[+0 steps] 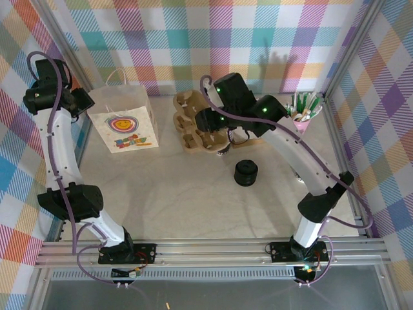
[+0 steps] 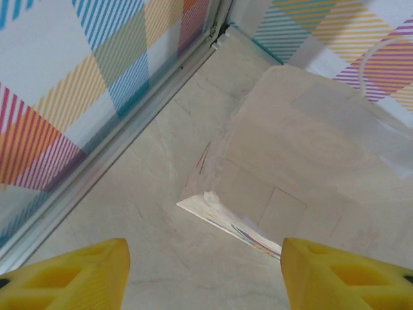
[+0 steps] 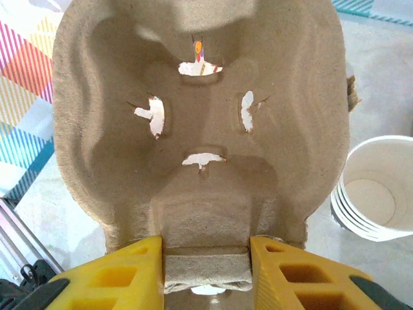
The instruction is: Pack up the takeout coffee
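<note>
Right wrist: right gripper (image 3: pixel 205 252) clamps cup carrier (image 3: pixel 200 97) rim, pocket empty | left gripper (image 2: pixel 205 258) spread, empty, by paper bag (image 2: pixel 310 148)

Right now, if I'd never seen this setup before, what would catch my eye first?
The white paper bag with a colourful smiley print stands at the table's back left, the left tool open beside it. At centre back, the right tool grips the edge of a brown pulp cup carrier, with a stack of black lids nearer the arms.
</note>
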